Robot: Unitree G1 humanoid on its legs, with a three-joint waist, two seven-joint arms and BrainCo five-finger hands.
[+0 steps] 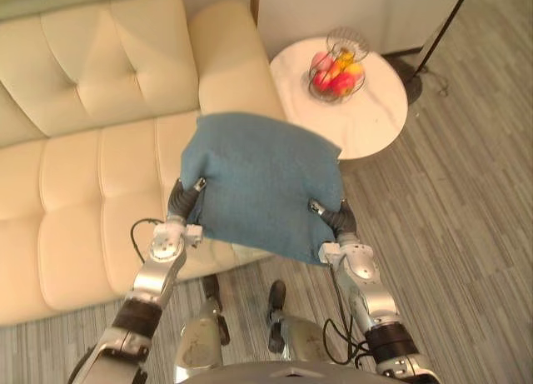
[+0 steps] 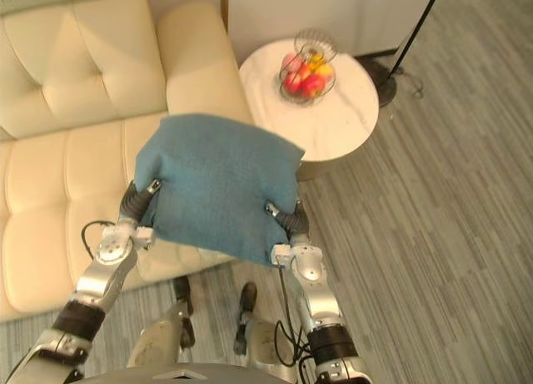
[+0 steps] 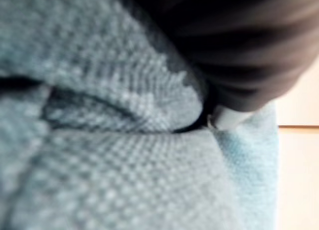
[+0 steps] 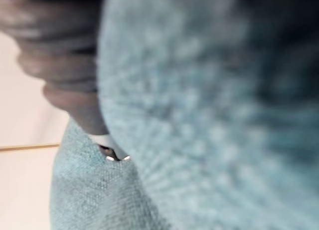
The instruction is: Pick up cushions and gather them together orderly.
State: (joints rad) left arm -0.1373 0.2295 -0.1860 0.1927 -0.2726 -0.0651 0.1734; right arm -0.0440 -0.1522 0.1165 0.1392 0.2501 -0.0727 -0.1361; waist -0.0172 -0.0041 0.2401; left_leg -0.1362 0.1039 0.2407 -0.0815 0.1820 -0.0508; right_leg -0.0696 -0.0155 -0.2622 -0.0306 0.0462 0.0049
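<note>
Left hand and right hand flank a blue cushion, one at each near side edge, holding it raised over the front edge of the cream sofa. Both hands are clamped on the cushion's fabric. Likely failure: the soft, thick cushion appears to be carried only by a pinch at each side, so an unequal squeeze or a fast turn may let it sag and slide to the floor. Its far corner lies toward the round white surface; a wide swing could strike the fruit basket.
</note>
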